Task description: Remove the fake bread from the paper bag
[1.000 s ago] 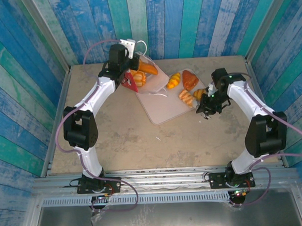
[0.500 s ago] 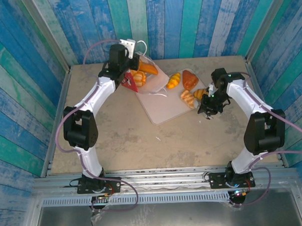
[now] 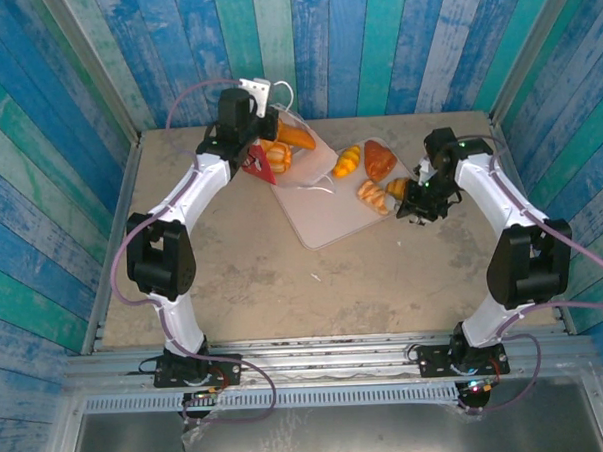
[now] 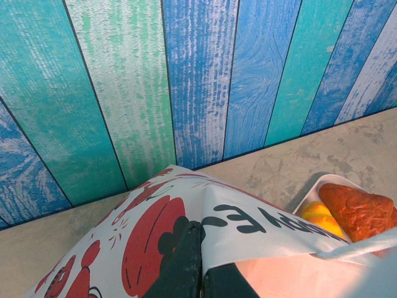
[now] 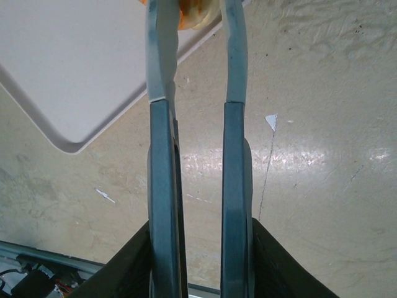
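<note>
Three blue-teal plank walls [image 3: 374, 43] ring a tan table [image 3: 243, 259]. Glossy golden fake bread [image 3: 380, 160] lies partly on a pale tray [image 3: 326, 220], partly in the paper bag [image 4: 248, 217] at its far corner. The left gripper [image 4: 192, 261] pinches the bag; the right gripper [image 5: 193, 18] has narrow fingers flanking one piece, grip unclear

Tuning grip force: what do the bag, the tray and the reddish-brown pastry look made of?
Paper bag: thin printed paper, possibly coated. It has a faint sheen and bends into a sharp ridge.
Tray: pale and smooth with a rounded raised rim, probably moulded plastic.
Reddish-brown pastry: likely foam or soft plastic with a textured, crust-like surface. Hardness can't be judged.
</note>
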